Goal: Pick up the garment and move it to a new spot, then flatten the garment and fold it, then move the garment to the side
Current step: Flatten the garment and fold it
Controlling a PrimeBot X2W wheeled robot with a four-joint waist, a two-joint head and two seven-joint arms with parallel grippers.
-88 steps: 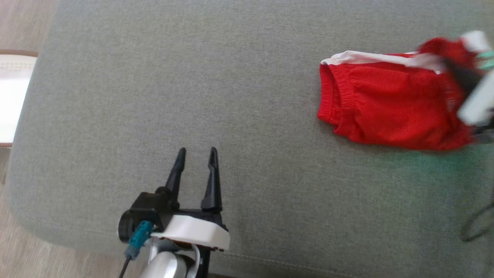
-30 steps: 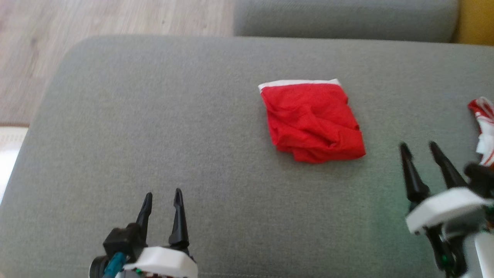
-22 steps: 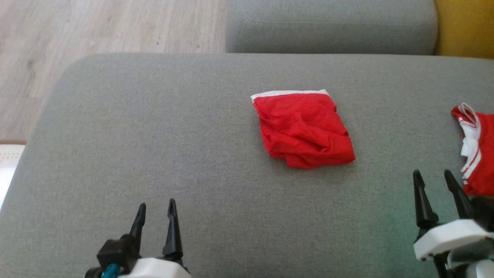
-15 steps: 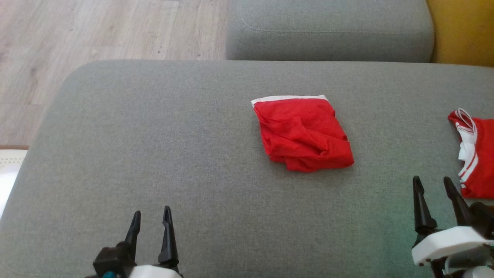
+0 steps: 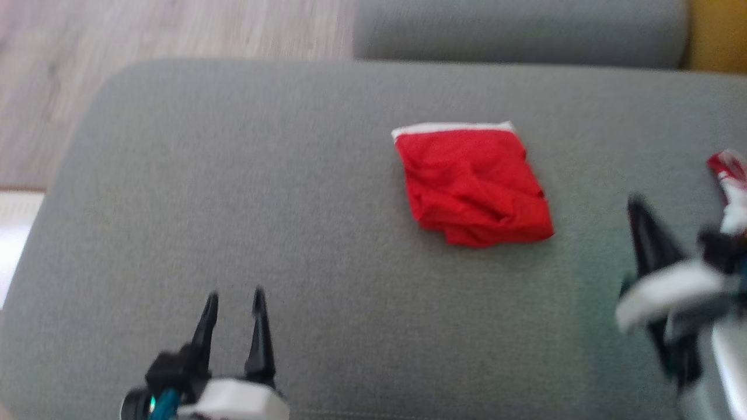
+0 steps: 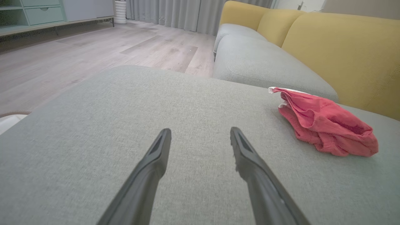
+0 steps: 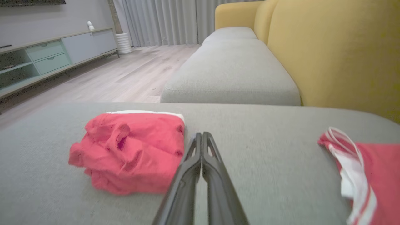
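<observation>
A folded red garment with a white band along its far edge lies on the grey cushion, right of centre. It also shows in the left wrist view and the right wrist view. My left gripper hovers open near the front edge, well left of the garment, with nothing between its fingers. My right gripper is blurred at the right, just right of the garment. Its fingers are pressed together on nothing.
A second red garment with white stripes lies at the cushion's far right. Another grey seat and a yellow backrest stand beyond. Wooden floor lies past the cushion's left and far edges.
My right gripper's fingers have closed together and it has moved forward, now blurred. The head camera has shifted, so the whole picture sits differently. The folded garment has not moved.
</observation>
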